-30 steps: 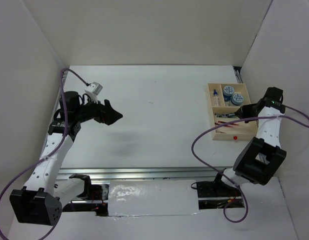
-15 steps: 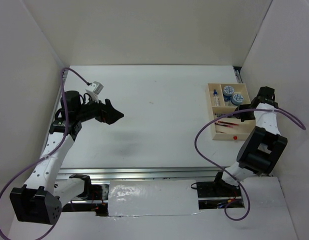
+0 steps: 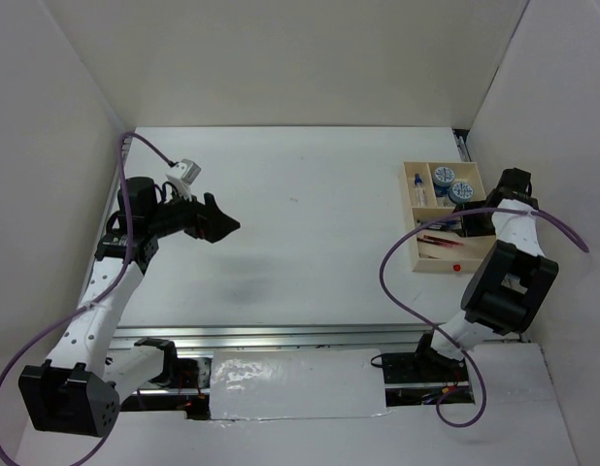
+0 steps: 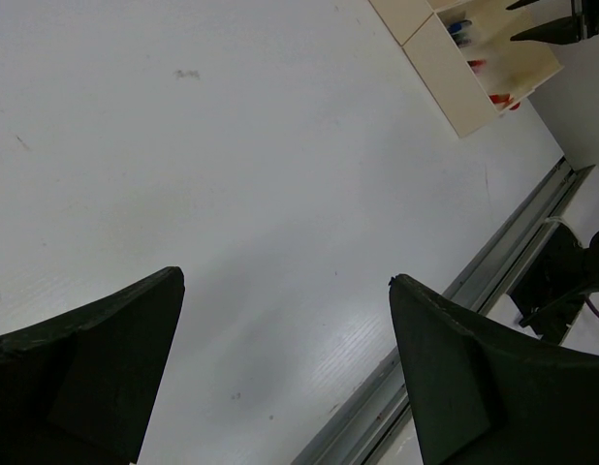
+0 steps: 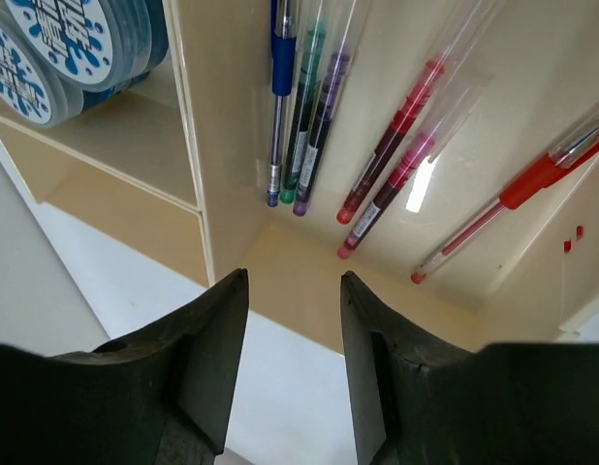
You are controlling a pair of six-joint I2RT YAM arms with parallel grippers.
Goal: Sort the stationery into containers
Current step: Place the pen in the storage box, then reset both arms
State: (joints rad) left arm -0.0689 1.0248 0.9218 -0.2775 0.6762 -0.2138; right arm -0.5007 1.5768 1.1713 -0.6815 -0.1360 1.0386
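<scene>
Since a second earlier, the right gripper [image 5: 292, 286] had gone from shut to partly parted, gripping nothing, and its arm had folded more upright beside the tray [image 3: 441, 267]. It pointed down into the tray's near compartment, where the pens [image 5: 396, 145] lay loose. The two rolls [image 3: 453, 183] and the bottle [image 3: 419, 186] sat in the far compartments. The left gripper [image 3: 222, 223] had not moved, held wide open and empty above the table [image 3: 310, 214], well away from the tray

Beige tray [image 5: 299, 262] w/ red pens [image 5: 532, 174], blue-white patterned rolls [image 5: 67, 48].
</scene>
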